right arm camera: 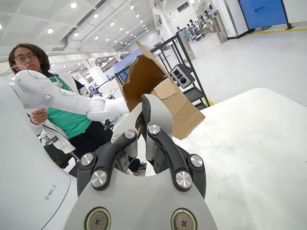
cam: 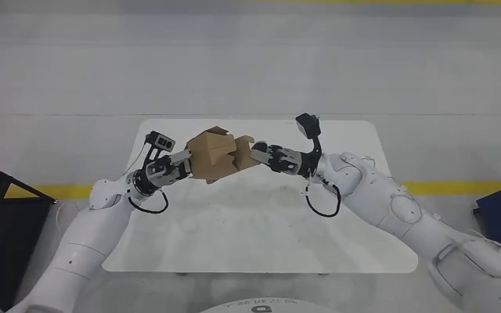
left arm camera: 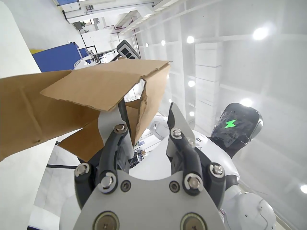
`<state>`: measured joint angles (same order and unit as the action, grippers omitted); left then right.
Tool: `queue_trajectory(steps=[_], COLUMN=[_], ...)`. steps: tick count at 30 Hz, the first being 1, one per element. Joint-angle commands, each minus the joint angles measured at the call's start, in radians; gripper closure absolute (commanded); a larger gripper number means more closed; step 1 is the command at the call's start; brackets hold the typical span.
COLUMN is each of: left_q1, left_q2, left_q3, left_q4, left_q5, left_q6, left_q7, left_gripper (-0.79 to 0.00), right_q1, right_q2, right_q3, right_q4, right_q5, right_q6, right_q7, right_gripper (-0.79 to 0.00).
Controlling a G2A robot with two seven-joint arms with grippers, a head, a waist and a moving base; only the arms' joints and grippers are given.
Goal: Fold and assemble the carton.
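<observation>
A brown cardboard carton [cam: 213, 155], partly folded with loose flaps, hangs above the back of the white table [cam: 313, 235] between my two arms. My left gripper [cam: 188, 160] is at its left side. In the left wrist view this gripper [left arm camera: 144, 111] is open; one finger [left arm camera: 109, 123] lies against the carton [left arm camera: 79, 92], and a torn panel edge stands in the gap. My right gripper [cam: 255, 152] meets the carton's right side. In the right wrist view that gripper [right arm camera: 146, 104] is shut on a flap of the carton [right arm camera: 146, 82], whose open inside faces the camera.
The table's front and right parts [right arm camera: 251, 132] are bare white surface. A black metal rack [right arm camera: 194, 92] stands just beyond the table's edge. A dark object [cam: 16, 215] sits on the floor to the left of the table.
</observation>
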<state>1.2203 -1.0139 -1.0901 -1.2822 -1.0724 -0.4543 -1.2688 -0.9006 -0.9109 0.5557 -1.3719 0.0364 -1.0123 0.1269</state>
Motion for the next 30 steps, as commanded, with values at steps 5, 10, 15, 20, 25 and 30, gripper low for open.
queue_trajectory(steps=[5, 10, 15, 20, 25, 30], left_q1=[0.000, 0.005, 0.011, 0.021, 0.021, 0.030], left_q2=[-0.008, -0.012, -0.015, -0.016, -0.014, -0.009], left_q3=[-0.011, -0.023, -0.037, -0.072, -0.111, -0.135], left_q4=[-0.008, -0.015, -0.027, -0.019, -0.005, -0.054], left_q5=[0.012, 0.052, 0.058, 0.019, 0.023, 0.191], left_q6=[-0.013, -0.029, -0.028, -0.034, -0.045, -0.091], left_q7=[-0.007, 0.016, 0.023, -0.012, -0.052, -0.006], left_gripper=[0.000, 0.000, 0.000, 0.000, 0.000, 0.000], right_q1=[-0.007, -0.015, -0.020, -0.032, -0.052, -0.073], right_q2=[-0.013, -0.022, -0.029, -0.035, -0.030, -0.032], right_q3=[0.018, 0.037, 0.053, 0.082, 0.143, 0.205], right_q4=[0.009, 0.017, 0.022, 0.035, 0.066, 0.061], right_q5=[0.015, 0.023, 0.022, 0.044, 0.010, -0.158], right_q6=[0.000, 0.000, 0.000, 0.000, 0.000, 0.078], right_q7=[0.038, 0.062, 0.090, 0.090, 0.077, 0.006], right_gripper=[0.000, 0.000, -0.283, -0.785, -0.785, -0.785])
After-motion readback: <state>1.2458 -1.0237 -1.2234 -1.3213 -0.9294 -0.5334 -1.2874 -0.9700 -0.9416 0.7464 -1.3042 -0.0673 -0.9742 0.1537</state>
